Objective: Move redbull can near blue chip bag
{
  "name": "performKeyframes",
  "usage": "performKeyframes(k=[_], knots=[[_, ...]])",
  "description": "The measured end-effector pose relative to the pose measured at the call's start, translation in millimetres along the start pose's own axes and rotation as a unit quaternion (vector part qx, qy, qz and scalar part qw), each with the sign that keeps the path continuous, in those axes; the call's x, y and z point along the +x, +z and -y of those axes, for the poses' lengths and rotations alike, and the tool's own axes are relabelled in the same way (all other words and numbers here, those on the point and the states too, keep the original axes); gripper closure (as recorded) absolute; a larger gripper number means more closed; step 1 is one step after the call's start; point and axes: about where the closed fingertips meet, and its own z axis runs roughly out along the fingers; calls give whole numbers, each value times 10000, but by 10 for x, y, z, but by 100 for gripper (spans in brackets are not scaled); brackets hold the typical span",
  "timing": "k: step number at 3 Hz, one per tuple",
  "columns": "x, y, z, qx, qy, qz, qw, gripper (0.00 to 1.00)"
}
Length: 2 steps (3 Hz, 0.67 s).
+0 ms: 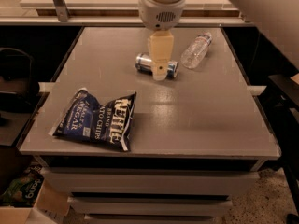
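Note:
The redbull can (144, 62) lies on its side near the middle of the grey table (201, 115), silver and blue. My gripper (159, 73) hangs from the white arm directly over the can's middle and hides part of it. The blue chip bag (97, 120) lies flat at the table's front left, well apart from the can.
A clear plastic water bottle (196, 50) lies on its side just right of the can. Drawers sit under the table's front edge. A dark chair stands at the left, a dark object at the right edge, and a box on the floor at the lower left.

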Motion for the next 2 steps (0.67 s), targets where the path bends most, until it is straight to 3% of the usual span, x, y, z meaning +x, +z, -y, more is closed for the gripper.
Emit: performKeyframes(k=[2], knots=[[-146,559,444,-62,64,-430,9990,0]])
